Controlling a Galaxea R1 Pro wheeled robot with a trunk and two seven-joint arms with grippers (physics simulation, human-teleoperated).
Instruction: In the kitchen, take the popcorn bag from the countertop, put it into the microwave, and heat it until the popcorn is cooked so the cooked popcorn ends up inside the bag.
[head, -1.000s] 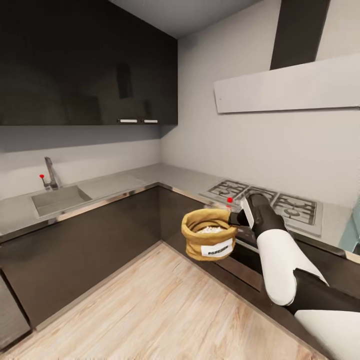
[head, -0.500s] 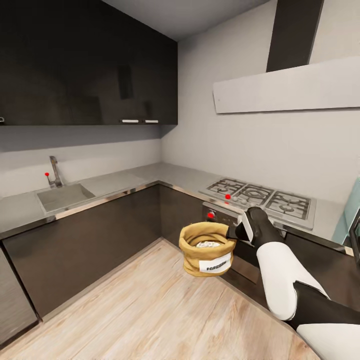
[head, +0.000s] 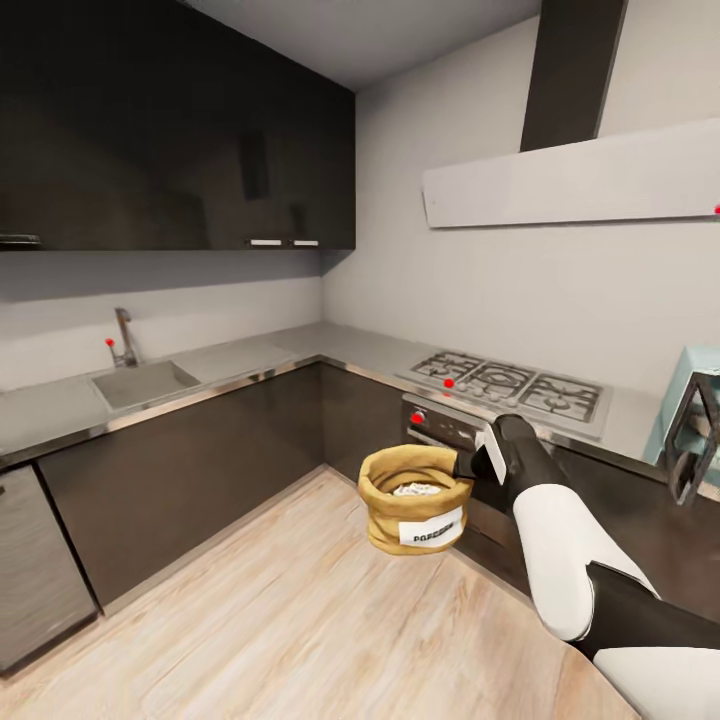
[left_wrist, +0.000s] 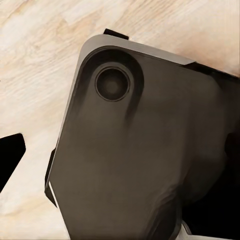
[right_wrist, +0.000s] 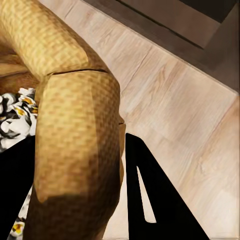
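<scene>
My right gripper (head: 468, 465) pinches the rolled rim of the popcorn bag (head: 414, 498), held above the plank floor (head: 300, 620) with white popcorn (head: 418, 489) inside. The gas hob (head: 510, 385) sits at one o'clock, the pale blue microwave (head: 690, 420) at two, the sink (head: 145, 382) at ten. I cannot tell my left gripper's state.

Ahead of me the grey countertop (head: 250, 358) runs in an L along both walls; the sink (head: 145, 383) is sunk into it, the gas hob (head: 505, 385) set flush, the pale blue microwave (head: 690, 420) at its end.
</scene>
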